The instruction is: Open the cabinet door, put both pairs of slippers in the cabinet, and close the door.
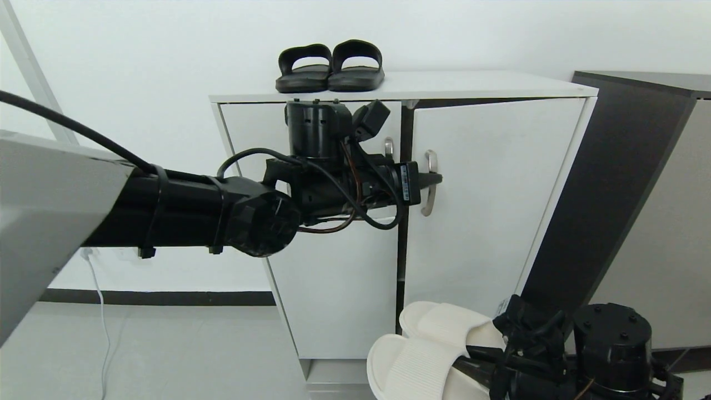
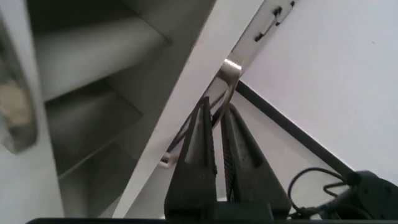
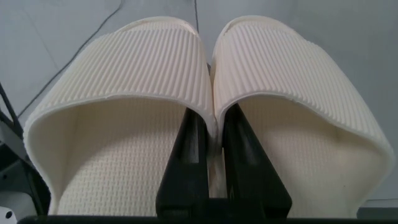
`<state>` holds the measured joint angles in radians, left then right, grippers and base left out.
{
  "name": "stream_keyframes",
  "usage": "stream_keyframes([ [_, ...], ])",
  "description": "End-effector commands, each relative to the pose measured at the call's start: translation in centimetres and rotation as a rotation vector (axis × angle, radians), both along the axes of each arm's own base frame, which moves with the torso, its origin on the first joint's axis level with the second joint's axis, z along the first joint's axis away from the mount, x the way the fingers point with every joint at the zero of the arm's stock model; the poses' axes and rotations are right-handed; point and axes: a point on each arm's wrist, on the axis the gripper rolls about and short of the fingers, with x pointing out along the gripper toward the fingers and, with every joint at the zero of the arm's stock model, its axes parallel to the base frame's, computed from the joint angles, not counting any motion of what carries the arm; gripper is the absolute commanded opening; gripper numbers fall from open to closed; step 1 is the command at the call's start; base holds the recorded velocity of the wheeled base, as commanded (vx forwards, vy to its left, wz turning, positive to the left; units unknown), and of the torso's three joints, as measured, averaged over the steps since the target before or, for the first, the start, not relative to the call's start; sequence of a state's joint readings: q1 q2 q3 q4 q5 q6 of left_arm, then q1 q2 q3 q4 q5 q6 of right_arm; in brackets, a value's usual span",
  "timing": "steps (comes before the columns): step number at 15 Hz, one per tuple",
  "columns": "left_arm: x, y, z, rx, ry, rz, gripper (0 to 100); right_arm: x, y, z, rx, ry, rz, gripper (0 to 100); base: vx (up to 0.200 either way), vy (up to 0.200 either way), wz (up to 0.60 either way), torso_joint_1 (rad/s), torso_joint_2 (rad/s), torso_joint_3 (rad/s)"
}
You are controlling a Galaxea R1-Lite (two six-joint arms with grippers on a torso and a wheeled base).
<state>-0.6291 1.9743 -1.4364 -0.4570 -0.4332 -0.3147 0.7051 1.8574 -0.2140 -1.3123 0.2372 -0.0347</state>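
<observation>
White slippers [image 3: 155, 81] pinched by right claw [image 3: 214, 119]; toes toward cabinet [image 1: 500, 194]

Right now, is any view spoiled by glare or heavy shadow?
Head view: even, soft light on the cabinet; the gap between its doors is dark. Left wrist view: the shelves inside sit in shade, and the door handle carries a small bright glint. Right wrist view: the cream slippers are evenly lit, with mild shade under their straps. Nothing is spoiled.
</observation>
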Motion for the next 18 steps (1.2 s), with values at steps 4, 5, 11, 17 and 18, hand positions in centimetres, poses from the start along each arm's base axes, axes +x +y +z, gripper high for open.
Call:
stream_keyframes([
  [4,-4.4,1.9,1.6,-0.009,-0.012,-0.028,0,-1.2,0.2,-0.2,-0.009,0.012,0.045,0,0.0,0.0,0.0,0.0,0.0,0.0],
  [5,-5.4,2.6,1.8,-0.008,-0.011,-0.03,0,-1.3,0.3,-0.1,-0.005,0.008,0.052,0,0.0,0.0,0.0,0.0,0.0,0.0],
  [11,-6.5,5.1,2.1,-0.01,-0.002,0.011,0,-2.4,1.1,0.0,-0.001,0.004,0.105,0,0.0,0.0,0.0,0.0,0.0,0.0],
  [17,-1.9,2.9,0.8,-0.023,-0.013,0.068,0,-2.7,1.1,-0.3,-0.012,0.014,0.118,0,0.0,0.0,0.0,0.0,0.0,0.0],
  [18,-0.8,2.2,0.3,-0.033,-0.026,0.083,0,-2.8,1.2,-0.4,-0.016,0.019,0.122,0,0.0,0.0,0.0,0.0,0.0,0.0],
])
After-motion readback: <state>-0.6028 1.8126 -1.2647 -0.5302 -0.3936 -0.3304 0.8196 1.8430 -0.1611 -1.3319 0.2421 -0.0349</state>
